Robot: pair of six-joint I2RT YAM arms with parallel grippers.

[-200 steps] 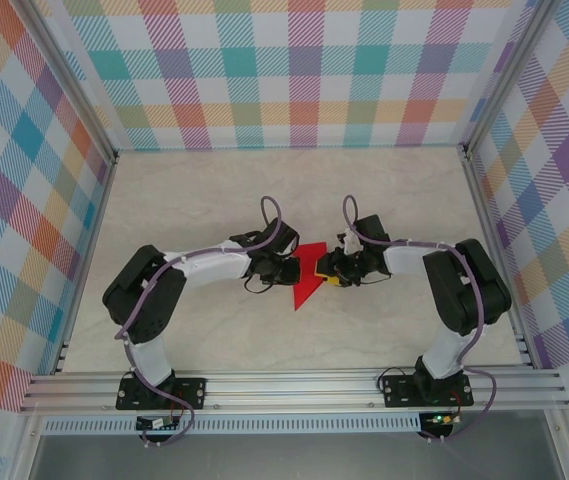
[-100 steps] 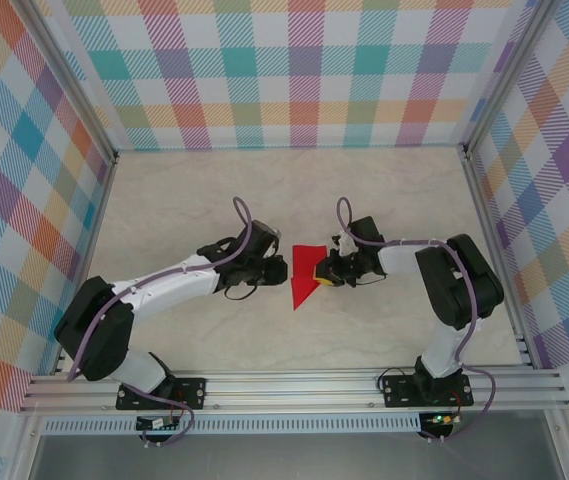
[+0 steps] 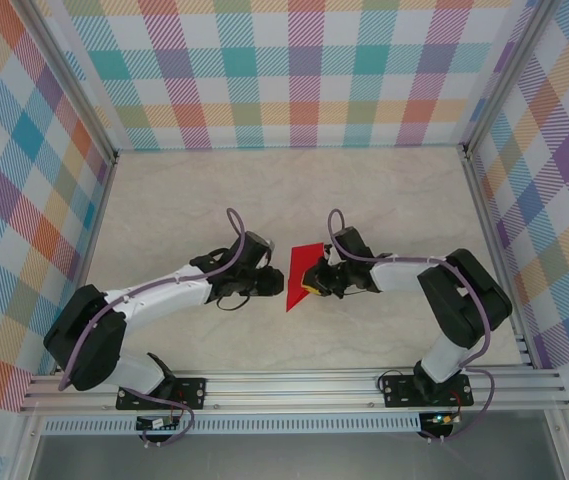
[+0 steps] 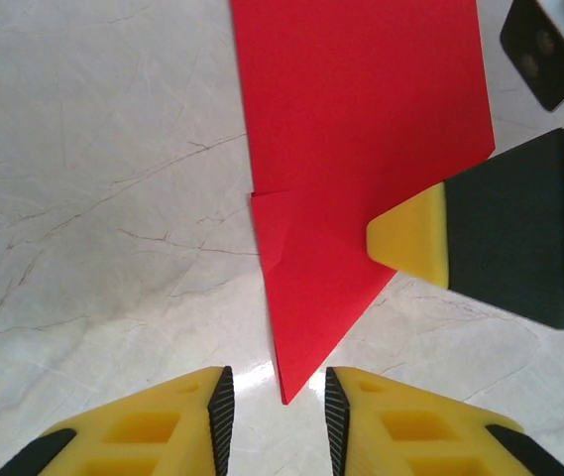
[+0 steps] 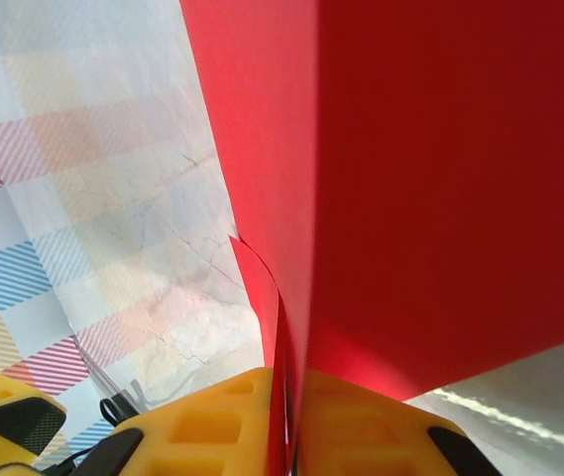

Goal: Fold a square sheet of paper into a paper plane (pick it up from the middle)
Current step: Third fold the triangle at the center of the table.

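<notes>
Red, smooth, sharply pointed paper plane [image 4: 361,119] sits pinched in the right gripper [image 5: 289,407]; left gripper [image 4: 279,395] gapes empty.

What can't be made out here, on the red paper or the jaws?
- Top external: the thin bright red folded sheet of paper is too small to count fold layers; the right gripper covers its right edge.
- Left wrist: the sheet's far end is cut off by the top frame edge.
- Right wrist: the sheet is close and blurred, cut by the top and right edges; its outline is unreadable.
</notes>
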